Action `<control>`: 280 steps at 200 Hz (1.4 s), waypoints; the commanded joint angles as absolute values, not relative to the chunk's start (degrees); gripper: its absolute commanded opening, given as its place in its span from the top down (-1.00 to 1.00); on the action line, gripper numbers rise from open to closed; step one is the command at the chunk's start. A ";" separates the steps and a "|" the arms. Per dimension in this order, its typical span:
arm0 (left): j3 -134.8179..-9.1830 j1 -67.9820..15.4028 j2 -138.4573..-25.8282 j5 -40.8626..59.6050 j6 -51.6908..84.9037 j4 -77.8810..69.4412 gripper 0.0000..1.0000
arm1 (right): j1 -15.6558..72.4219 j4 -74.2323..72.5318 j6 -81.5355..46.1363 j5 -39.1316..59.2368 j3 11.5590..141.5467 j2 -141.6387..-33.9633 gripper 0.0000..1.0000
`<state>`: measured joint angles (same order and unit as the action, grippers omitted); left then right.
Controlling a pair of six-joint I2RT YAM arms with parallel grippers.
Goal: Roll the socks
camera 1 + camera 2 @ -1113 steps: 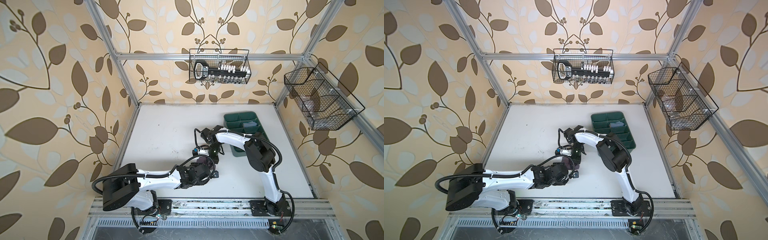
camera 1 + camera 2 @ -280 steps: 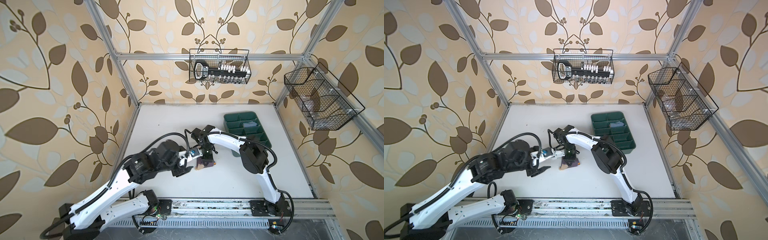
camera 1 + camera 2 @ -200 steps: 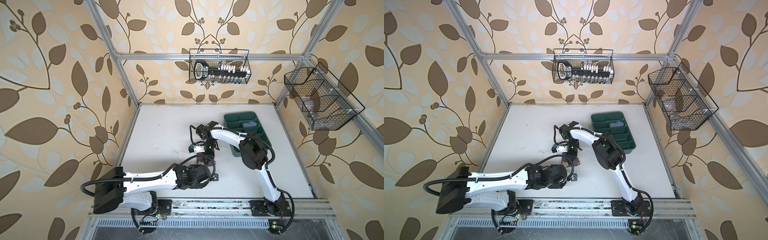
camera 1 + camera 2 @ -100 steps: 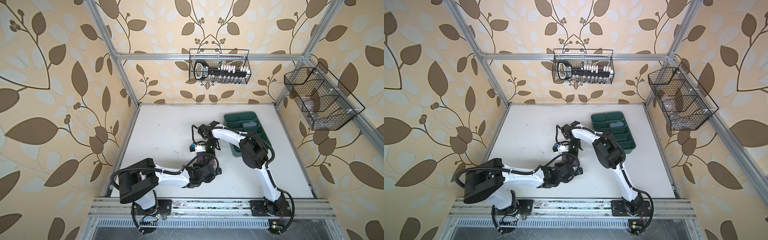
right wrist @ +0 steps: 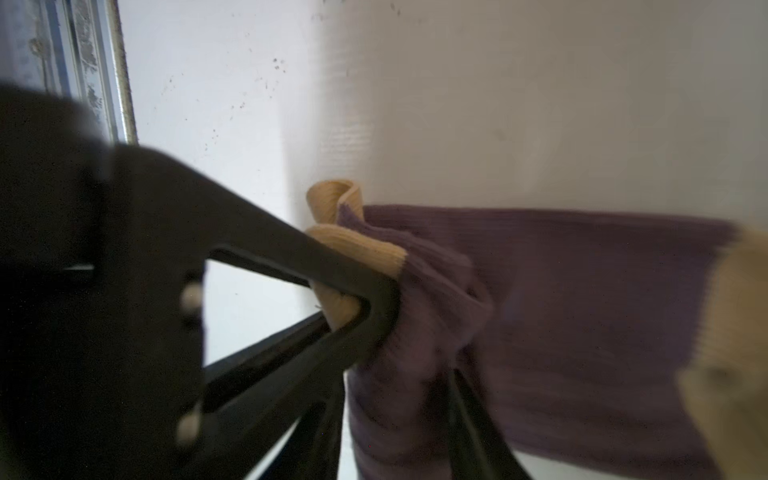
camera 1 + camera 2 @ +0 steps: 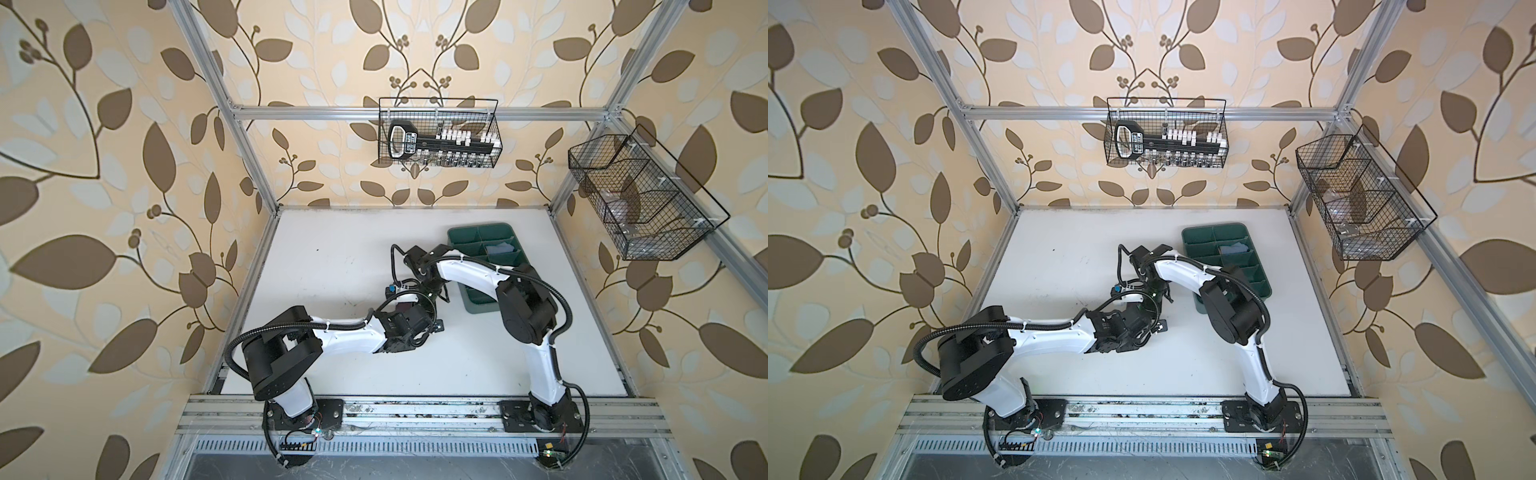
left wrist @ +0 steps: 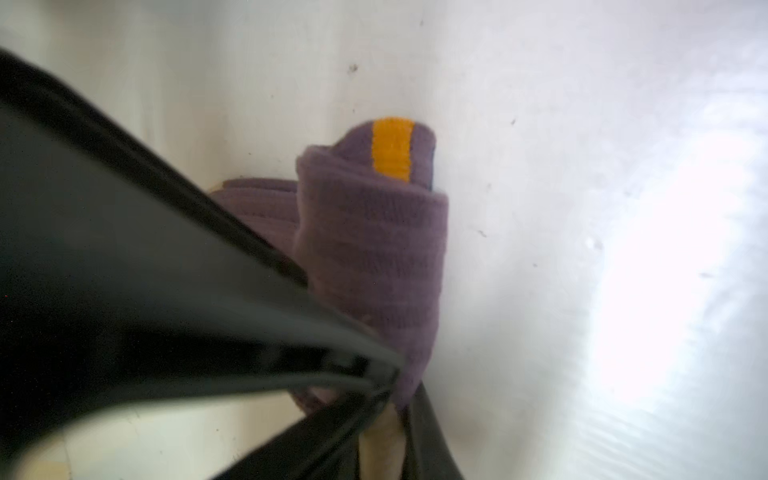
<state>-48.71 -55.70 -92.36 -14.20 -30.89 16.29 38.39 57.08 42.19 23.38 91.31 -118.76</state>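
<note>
Nearest us the front rail carries both arm bases. The L arm reaches in from the left & the R arm bends over from the right, and they meet approx at the middle of the table. That's where the purple sock is, only a small dark patch in a top view w/ both wrists crowded over it. The left wrist view gives it better: the purple sock lies on the white surface partly rolled, a snug ribbed tube w/ an orange stripe at its far end & a flat stretch beside it. The left gripper has its fingers pressed together on the tube's near end, w/ purple cloth & a bit of tan pinched between, so it's holding the sock. In the right wrist view the right gripper has its jaws part-way apart, w/ bunched purple cloth & a tan edge sitting between them. The rest of the sock runs flat across the table to another tan patch. Further back, just right of the grippers, sits the green divided tray. One compartment holds a blue-grey lump, too small for us to ID. On the back wall hangs a wire basket w/ small items, & a second wire basket hangs on the right wall.
</note>
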 commanded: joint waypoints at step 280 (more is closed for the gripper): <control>-76.79 -32.28 -115.72 25.47 -25.31 53.74 0.77 | 60.81 -9.77 59.06 -16.17 37.46 -83.93 -0.22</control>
